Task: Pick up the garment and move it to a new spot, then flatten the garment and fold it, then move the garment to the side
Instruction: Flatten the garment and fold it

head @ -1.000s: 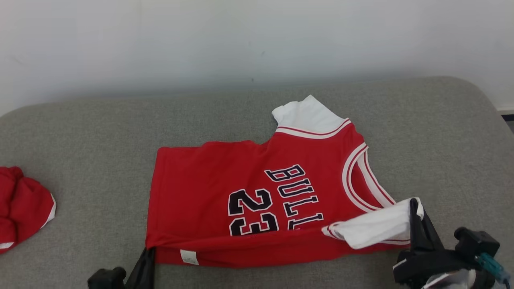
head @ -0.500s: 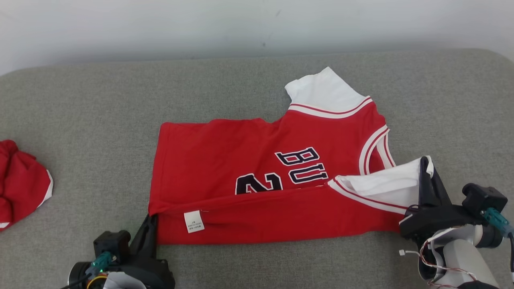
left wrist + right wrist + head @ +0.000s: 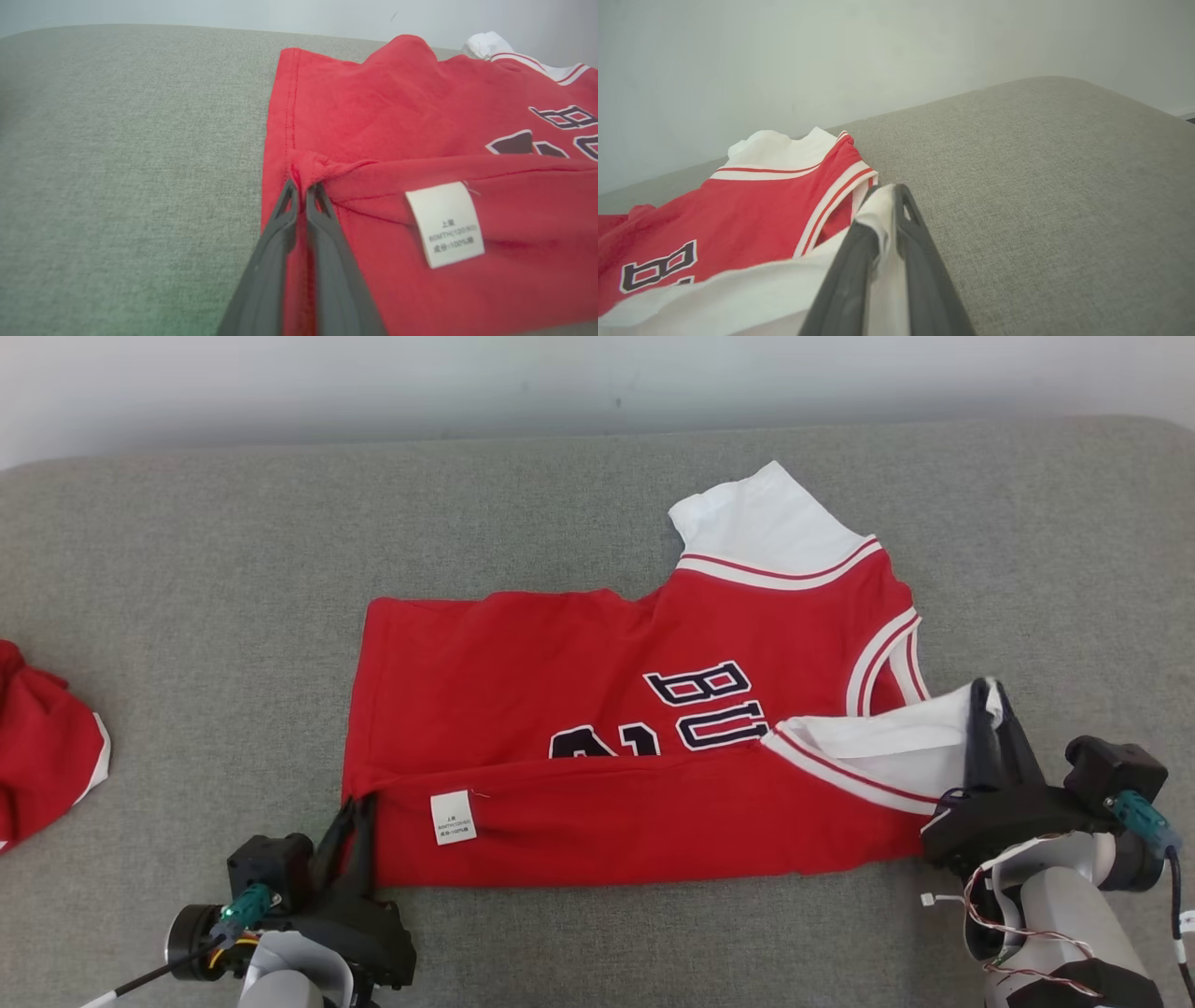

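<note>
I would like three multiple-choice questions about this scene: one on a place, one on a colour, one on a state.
1. Where is the white label on the red jersey?
A) on the folded-over near strip, by the left gripper
B) at the collar
C) on the far sleeve

2. What colour is the sleeve held by the right gripper?
A) black
B) white
C) grey

3. How does the jersey lie?
A) bunched in a ball
B) fully flat
C) near edge folded over the print

Answers: 1 A, the label sits beside the left fingertips; 2 B, white cloth shows between the jaws; 3 C, the flap covers the lower print.
</note>
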Robot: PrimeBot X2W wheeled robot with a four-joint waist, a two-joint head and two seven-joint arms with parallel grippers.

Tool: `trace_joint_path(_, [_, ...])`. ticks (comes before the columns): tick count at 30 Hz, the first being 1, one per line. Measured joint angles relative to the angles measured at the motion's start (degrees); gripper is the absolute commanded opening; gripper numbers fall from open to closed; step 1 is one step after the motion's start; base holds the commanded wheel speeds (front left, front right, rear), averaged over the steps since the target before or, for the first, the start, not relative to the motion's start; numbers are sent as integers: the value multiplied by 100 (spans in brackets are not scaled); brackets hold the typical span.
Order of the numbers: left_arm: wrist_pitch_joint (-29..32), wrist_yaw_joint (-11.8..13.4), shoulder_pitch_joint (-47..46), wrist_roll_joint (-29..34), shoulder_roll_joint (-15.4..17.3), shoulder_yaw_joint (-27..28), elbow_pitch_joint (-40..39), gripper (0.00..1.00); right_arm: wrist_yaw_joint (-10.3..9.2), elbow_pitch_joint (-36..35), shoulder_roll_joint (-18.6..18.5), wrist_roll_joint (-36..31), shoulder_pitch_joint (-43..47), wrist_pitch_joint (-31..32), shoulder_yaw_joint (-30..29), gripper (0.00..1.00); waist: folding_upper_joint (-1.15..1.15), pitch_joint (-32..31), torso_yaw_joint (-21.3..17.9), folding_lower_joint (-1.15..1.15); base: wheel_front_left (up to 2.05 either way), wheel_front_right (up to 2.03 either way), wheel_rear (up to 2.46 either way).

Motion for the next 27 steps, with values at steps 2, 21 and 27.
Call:
trace_joint_path(2, [0, 11, 8, 21, -35, 81, -41, 100, 0, 2, 5, -98, 4, 0, -20, 100, 0, 2, 2, 0, 0, 0, 0])
trace_joint_path(21, [0, 248, 1120, 94, -197, 456, -867, 100, 0, -436, 26, 187, 1382, 0, 4, 100, 0, -149, -39, -1, 0, 0, 0])
trace_joint_path(27, [0, 247, 1112, 33, -201, 327, -858, 100, 0, -57, 16, 203, 1330, -7, 156, 96, -1, -129, -1, -1, 0, 0, 0])
